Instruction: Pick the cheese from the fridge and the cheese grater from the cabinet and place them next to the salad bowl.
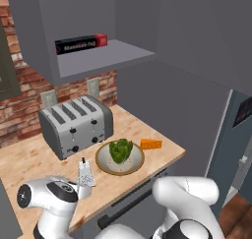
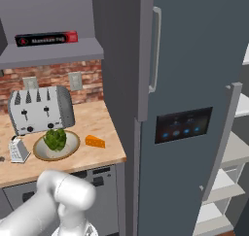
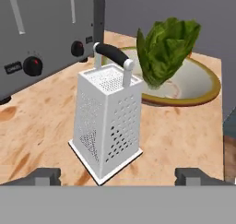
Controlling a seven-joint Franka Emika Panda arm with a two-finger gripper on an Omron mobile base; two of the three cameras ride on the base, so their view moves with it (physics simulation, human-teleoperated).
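Observation:
The cheese grater [image 3: 108,119], silver-white with a black handle, stands upright on the wooden counter [image 3: 184,135]. My gripper [image 3: 120,176] is open, a fingertip on either side of the grater's base, and neither pad touches it. The salad bowl [image 3: 203,87] with green lettuce sits just beyond the grater. In the base views the grater [image 1: 86,173] [image 2: 18,150] stands left of the bowl [image 1: 138,160] [image 2: 73,145], and the orange cheese [image 1: 151,144] [image 2: 95,141] lies on the bowl's right. The grey cabinet [image 1: 110,56] hangs above. The fridge [image 2: 194,60] stands to the right.
A silver toaster [image 1: 76,125] [image 2: 39,109] [image 3: 41,29] stands behind the bowl against the brick wall. A long black-and-red box [image 1: 81,44] [image 2: 46,39] lies on the cabinet shelf. White inner shelves [image 2: 233,152] show at the fridge's right. The counter's front edge [image 1: 142,184] is near the grater.

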